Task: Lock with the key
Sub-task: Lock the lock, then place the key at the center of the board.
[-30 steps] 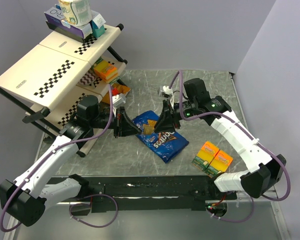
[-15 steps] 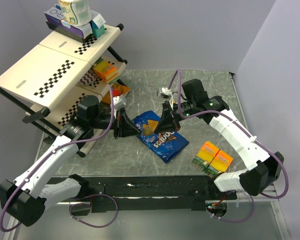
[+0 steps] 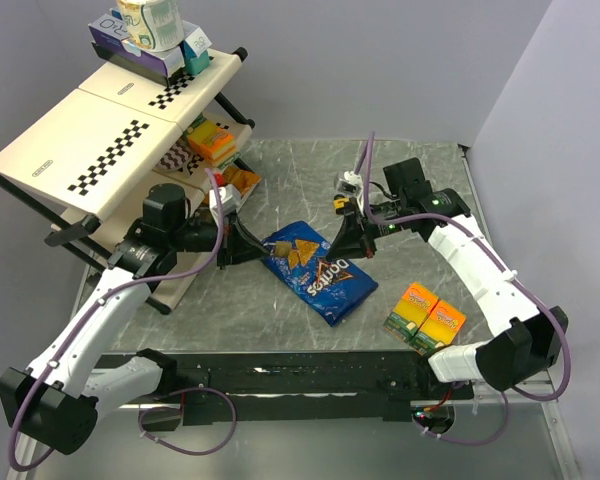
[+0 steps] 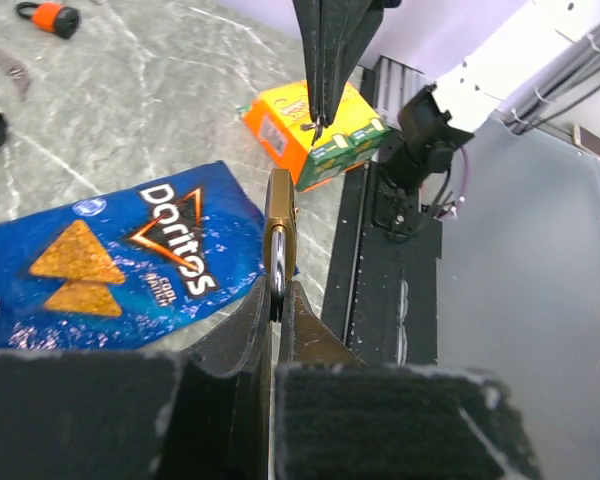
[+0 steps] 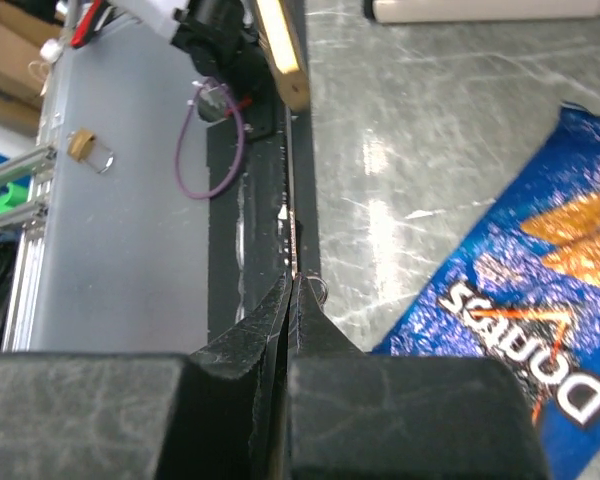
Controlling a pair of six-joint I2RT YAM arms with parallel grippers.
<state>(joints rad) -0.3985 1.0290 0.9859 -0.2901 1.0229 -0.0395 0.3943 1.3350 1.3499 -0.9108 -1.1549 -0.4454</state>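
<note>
- We see the left gripper (image 4: pixel 276 305) closed on the brass padlock (image 4: pixel 279 225), at the left end of the chips bag (image 3: pixel 315 275).
- The right gripper (image 5: pixel 292 295) pinches the key (image 5: pixel 294 235), to the right of the padlock and apart from it.

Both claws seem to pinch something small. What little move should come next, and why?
Probably the right gripper should carry its key away from the padlock held by the left gripper and put the key down. Both are shut on their parts and the key's tip faces the padlock, but the key has just drawn back and a gap above the chip bag separates them.
</note>
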